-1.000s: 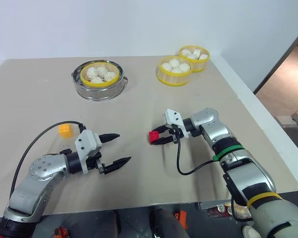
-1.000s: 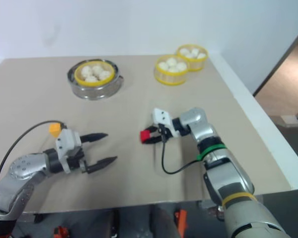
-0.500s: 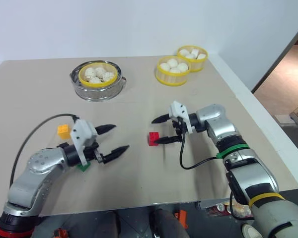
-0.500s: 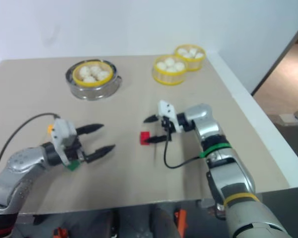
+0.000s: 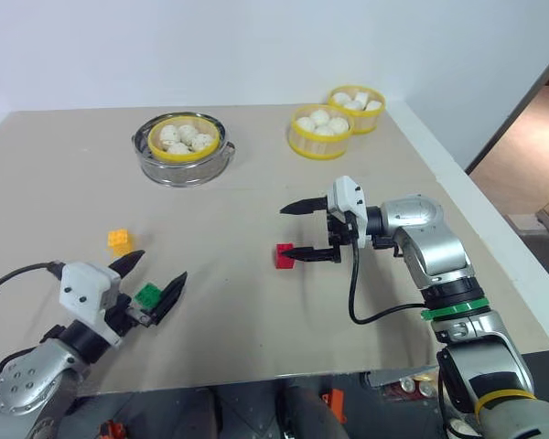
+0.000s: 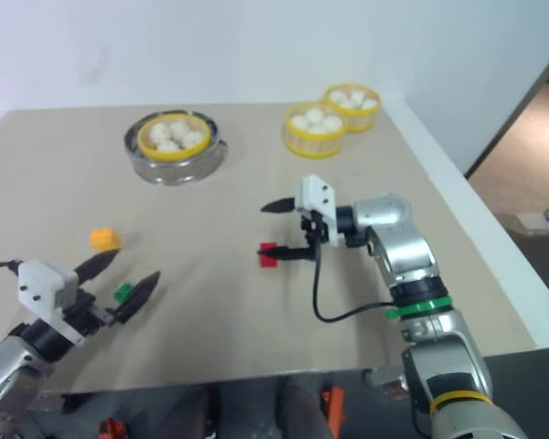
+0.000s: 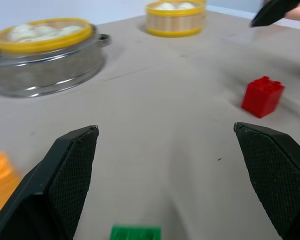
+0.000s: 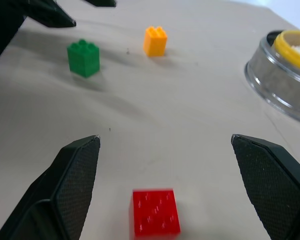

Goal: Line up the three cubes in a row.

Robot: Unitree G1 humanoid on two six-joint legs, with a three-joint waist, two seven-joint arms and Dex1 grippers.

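Note:
The red cube (image 5: 283,255) lies on the table's middle, just below my right gripper (image 5: 287,232), which hovers open above it and points left. In the right wrist view the red cube (image 8: 155,211) rests between that gripper's spread fingers (image 8: 75,175), untouched. The green cube (image 5: 148,295) sits on the table near the front left. My left gripper (image 5: 162,265) is open, and the green cube (image 7: 135,233) lies low between its fingers, not gripped. The yellow-orange cube (image 5: 120,240) stands alone a little farther back and left.
A metal steamer (image 5: 182,160) holding a yellow-rimmed basket of white balls stands at the back left. Two more yellow-rimmed baskets (image 5: 321,130) (image 5: 357,96) stand at the back right. The table's right edge (image 5: 480,224) runs close to my right arm.
My right gripper opened, left the red cube on the table and rose above it. My left arm drew back toward the front left, uncovering the green cube.

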